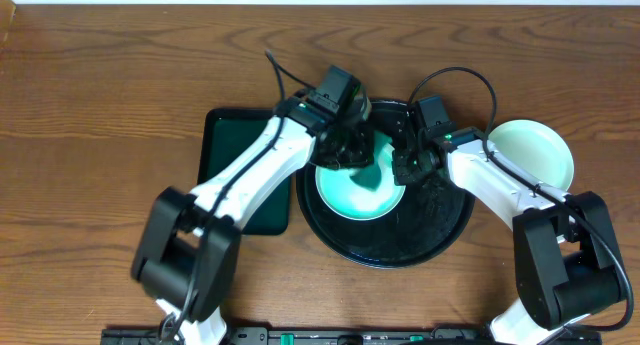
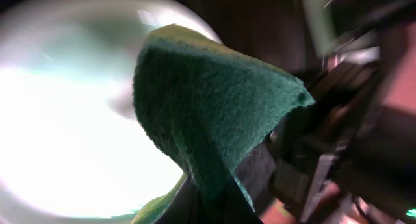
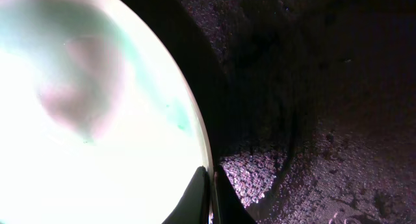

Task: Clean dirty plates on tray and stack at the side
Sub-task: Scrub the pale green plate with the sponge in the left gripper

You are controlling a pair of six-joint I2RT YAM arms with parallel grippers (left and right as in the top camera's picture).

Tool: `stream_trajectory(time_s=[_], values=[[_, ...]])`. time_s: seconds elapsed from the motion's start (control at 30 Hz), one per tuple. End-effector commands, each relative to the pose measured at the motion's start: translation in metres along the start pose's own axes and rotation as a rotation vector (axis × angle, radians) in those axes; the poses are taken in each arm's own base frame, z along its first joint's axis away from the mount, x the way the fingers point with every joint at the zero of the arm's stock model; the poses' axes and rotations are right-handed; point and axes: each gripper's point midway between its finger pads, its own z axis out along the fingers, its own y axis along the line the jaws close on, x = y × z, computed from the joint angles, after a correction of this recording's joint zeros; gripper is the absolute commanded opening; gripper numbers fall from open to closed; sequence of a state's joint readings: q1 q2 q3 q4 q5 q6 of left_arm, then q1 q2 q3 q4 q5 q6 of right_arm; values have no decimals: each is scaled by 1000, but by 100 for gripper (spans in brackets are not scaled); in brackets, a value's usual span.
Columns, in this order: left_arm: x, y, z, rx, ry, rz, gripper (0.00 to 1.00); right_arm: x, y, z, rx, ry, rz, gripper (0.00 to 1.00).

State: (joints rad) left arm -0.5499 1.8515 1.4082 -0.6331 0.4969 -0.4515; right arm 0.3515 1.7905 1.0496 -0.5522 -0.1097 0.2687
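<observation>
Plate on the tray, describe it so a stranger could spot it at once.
Find the round black tray in the middle. The plate lies on its left half, under a green pad. Unlike the paler plate on the table to its right, it looks bright teal.

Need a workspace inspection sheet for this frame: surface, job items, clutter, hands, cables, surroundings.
Surface: wooden table, bare wood around both trays.
Job's things: black tray mid-table; plate on the tray, green-tinted; second plate on the wood to the tray's right.
Clutter: green tray next to the black tray on its left; nothing else seen.
Hands: left hand shut on green pad over the plate on the tray; right hand shut on that plate's rim.
Cables: black cables loop off both wrists, not touching the plates.
Surroundings: dark rail along the near edge; nothing else seen.
</observation>
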Motion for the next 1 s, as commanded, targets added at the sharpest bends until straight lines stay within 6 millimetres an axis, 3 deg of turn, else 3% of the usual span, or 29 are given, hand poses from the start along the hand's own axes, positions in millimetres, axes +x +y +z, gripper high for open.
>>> stream_trajectory(time_s=[0.0, 0.2, 0.33, 0.6, 0.73, 0.97], values=[[-23, 34, -12, -214, -125, 3, 7, 2, 8, -2, -27, -1, -27, 1], [-11, 63, 10, -297, -71, -31, 7, 2, 8, -2, -28, -1, -27, 1], [-6, 94, 17, -435, -67, -112, 7, 2, 8, -2, -27, 0, -28, 1], [20, 116, 43, -504, 49, -155, 7, 2, 8, -2, -27, 0, -27, 1], [39, 108, 66, -443, 146, -161, 7, 2, 8, -2, -27, 0, -28, 1], [66, 55, 84, -188, 292, -167, 7, 2, 8, -2, -27, 0, -27, 1]])
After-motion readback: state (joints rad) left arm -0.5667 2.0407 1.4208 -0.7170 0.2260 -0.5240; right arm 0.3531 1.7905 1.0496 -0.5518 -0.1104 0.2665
